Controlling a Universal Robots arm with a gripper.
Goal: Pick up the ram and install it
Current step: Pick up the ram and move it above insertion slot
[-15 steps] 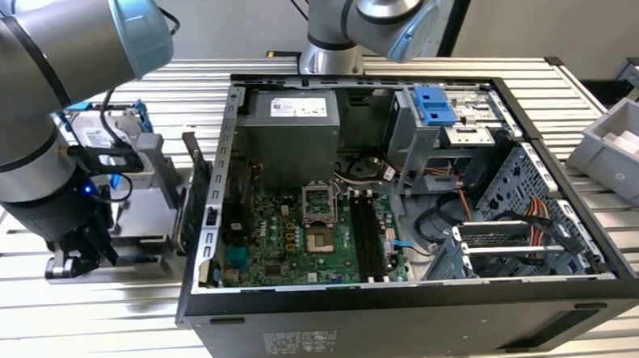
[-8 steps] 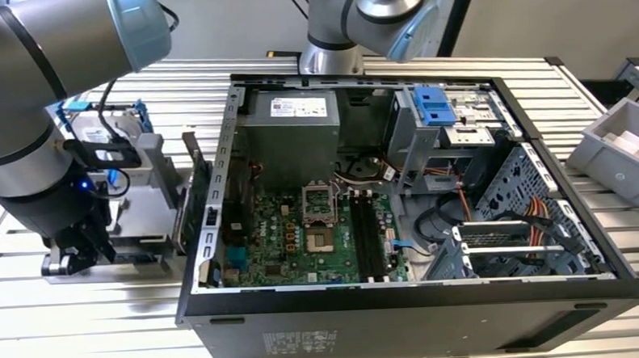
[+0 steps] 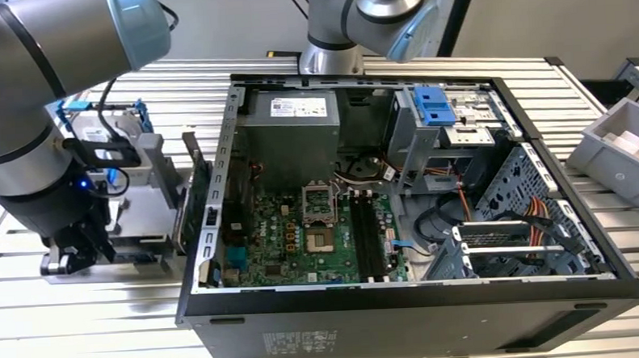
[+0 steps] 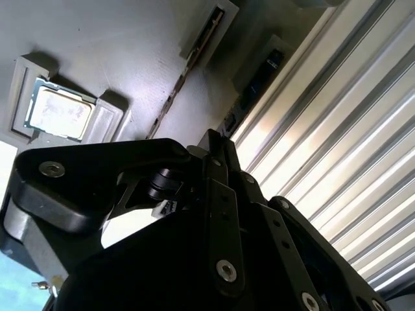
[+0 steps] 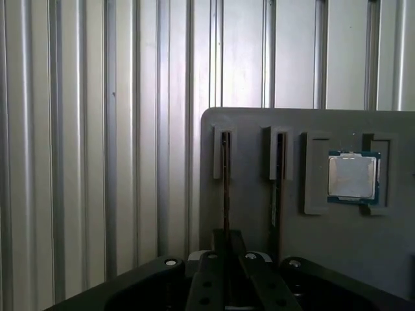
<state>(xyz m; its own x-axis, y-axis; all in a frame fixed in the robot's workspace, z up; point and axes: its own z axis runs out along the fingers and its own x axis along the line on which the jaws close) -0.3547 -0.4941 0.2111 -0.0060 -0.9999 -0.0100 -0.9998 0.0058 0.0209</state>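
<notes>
The ram (image 5: 225, 188) stands on edge in a slot of a grey holder tray (image 5: 253, 220), and it appears as a thin brownish edge (image 4: 181, 81) in the second wrist view. My gripper (image 5: 227, 245) is at about the middle of that stick, its black fingers (image 4: 211, 149) pressed together on either side of it. In the exterior view the gripper (image 3: 73, 253) is down at the tray (image 3: 139, 253), to the exterior view's left of the open computer case (image 3: 411, 300). The motherboard's long dark memory slots (image 3: 370, 235) lie inside the case.
A second slot (image 5: 275, 184) next to the gripped stick holds another dark stick. A square processor chip (image 5: 352, 177) sits in a pocket of the tray. The tray and case rest on a ribbed aluminium table (image 5: 97, 162). A grey bin (image 3: 621, 154) stands at the exterior view's right.
</notes>
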